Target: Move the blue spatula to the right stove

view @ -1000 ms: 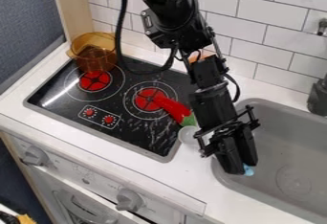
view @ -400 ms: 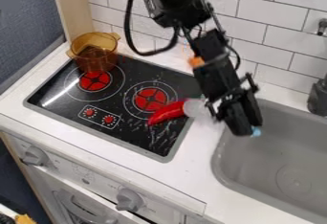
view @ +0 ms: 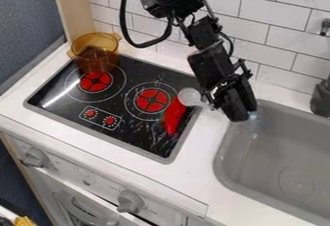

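The gripper (view: pixel 242 117) hangs over the sink's upper-left edge, shut on the blue spatula. Only a small light-blue bit of the spatula (view: pixel 253 116) peeks out at the fingertips; the black fingers hide most of it. A pale round piece (view: pixel 189 96) stands out to the gripper's left, over the stovetop's right edge; how it joins the spatula is hidden. Left of it lies the right burner (view: pixel 152 100), a red disc on the black stovetop (view: pixel 132 135).
A red pepper (view: pixel 173 116) lies on the stovetop just right of the right burner. An amber pot (view: pixel 95 58) stands at the back left, by the left burner (view: pixel 95 81). The grey sink (view: pixel 277 143) is at the right, with a dark faucet (view: pixel 321 98) behind it.
The gripper has risen in the view from the sink's left side toward its back left, the blue bit and pale piece moving along. The red pepper has turned on the stovetop.
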You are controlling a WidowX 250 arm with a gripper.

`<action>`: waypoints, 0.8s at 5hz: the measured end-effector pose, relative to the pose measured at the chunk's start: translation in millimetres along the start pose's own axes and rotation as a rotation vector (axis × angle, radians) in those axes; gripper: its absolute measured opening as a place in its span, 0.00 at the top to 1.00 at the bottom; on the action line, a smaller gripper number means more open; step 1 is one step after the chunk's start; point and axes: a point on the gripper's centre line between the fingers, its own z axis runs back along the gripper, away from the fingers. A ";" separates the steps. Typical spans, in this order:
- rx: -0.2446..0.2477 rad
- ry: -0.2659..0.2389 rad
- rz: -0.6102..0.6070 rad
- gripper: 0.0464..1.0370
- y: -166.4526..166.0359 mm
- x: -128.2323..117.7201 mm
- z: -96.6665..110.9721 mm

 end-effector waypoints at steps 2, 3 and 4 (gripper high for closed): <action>0.063 0.014 -0.030 0.72 14.0 -10.2 -17.6; 0.090 0.026 -0.042 0.72 20.9 -15.0 -25.4; 0.121 0.036 -0.055 0.72 28.6 -20.2 -33.6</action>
